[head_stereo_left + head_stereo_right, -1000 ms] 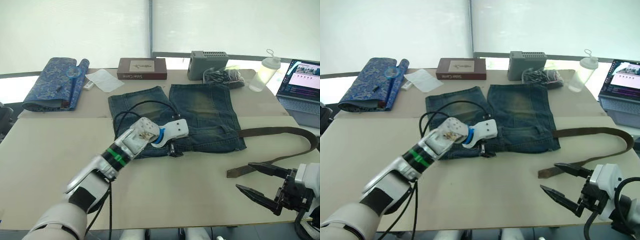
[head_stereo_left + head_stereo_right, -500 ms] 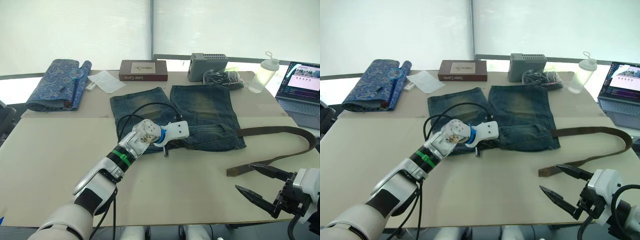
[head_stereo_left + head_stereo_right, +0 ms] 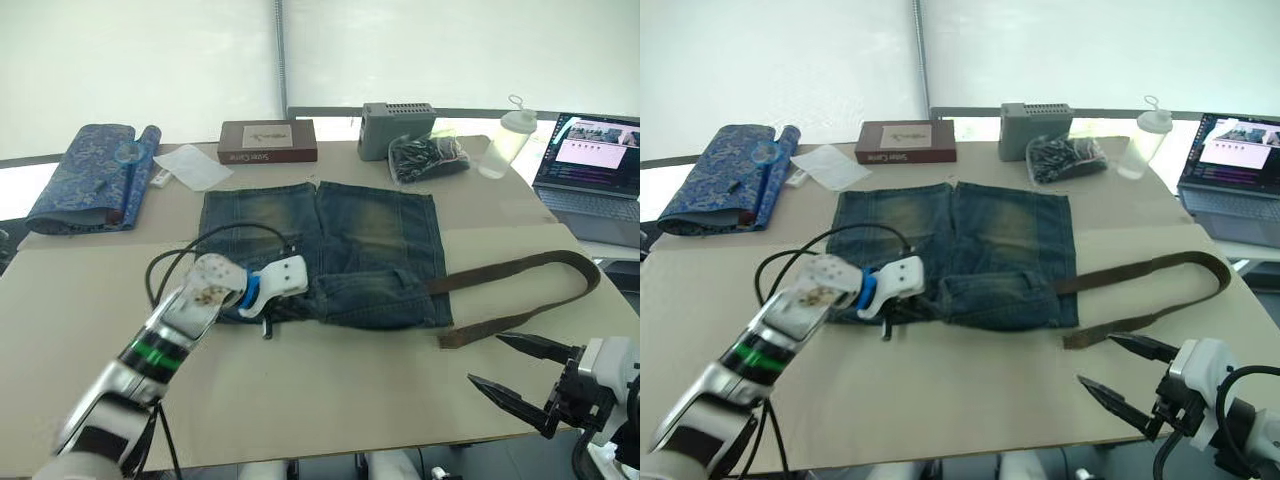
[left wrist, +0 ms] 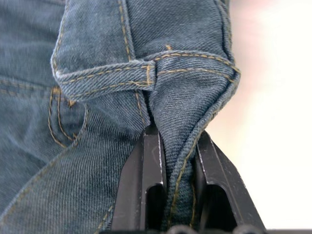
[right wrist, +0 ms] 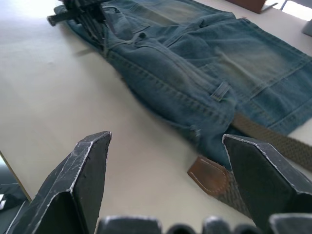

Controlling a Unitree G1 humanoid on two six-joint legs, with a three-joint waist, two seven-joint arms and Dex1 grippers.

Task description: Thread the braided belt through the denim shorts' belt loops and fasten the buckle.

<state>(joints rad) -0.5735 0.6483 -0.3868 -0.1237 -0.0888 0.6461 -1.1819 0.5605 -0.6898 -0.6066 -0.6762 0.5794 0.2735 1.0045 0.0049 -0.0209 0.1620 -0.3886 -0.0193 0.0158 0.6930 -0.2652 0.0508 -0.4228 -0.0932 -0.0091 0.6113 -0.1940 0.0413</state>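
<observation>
Early stage: left gripper (image 4: 170,161) pinches denim shorts (image 3: 370,235) waistband at centre frame, right gripper (image 3: 520,372) open lower right, braided belt (image 3: 520,270) barely threaded, unbuckled.

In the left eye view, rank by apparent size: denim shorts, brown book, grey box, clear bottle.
1. the denim shorts, by far the largest.
2. the brown book.
3. the grey box, close to the book; both sit at the table's far edge, so this is unsure.
4. the clear bottle, smallest.
</observation>
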